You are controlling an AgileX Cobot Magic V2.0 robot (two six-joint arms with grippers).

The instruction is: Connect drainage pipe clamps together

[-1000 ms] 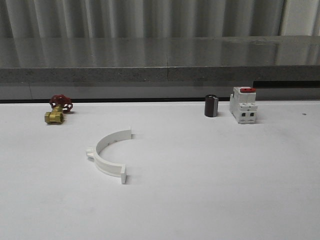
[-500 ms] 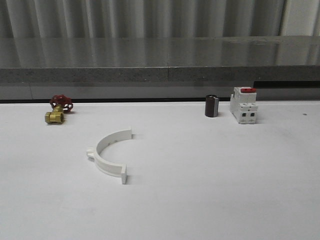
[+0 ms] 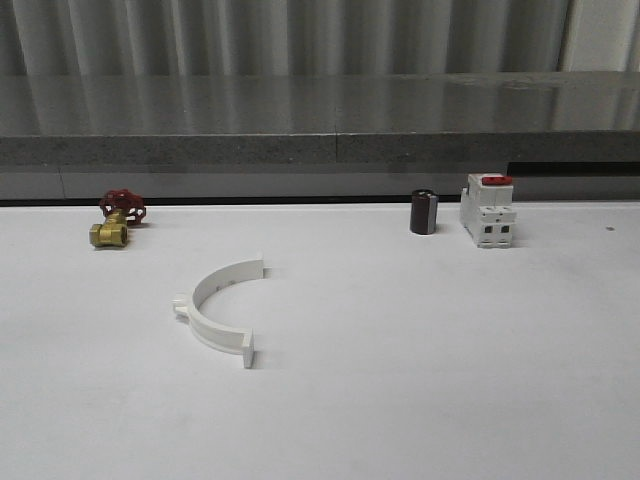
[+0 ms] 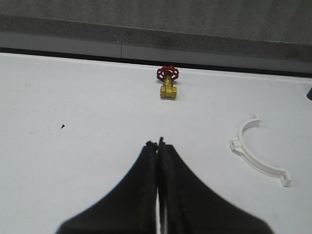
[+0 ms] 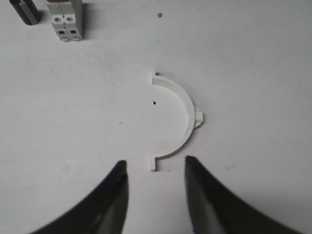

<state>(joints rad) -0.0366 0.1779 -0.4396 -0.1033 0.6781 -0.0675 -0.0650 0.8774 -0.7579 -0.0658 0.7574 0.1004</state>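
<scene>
White clamp half (image 3: 218, 308), bare table (image 3: 420, 350) around

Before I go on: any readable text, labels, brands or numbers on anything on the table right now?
No legible text anywhere.
Circuit breaker: any marking on its white body is too small and blurred to read.
Dark cylinder: nothing readable.
Brass valve: nothing readable.
Clamp half and second clamp half: plain white, no print visible.

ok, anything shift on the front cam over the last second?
Nothing visibly changed. The clamp half lies in the same spot on the table, and the brass valve, dark cylinder and circuit breaker sit where they were.
</scene>
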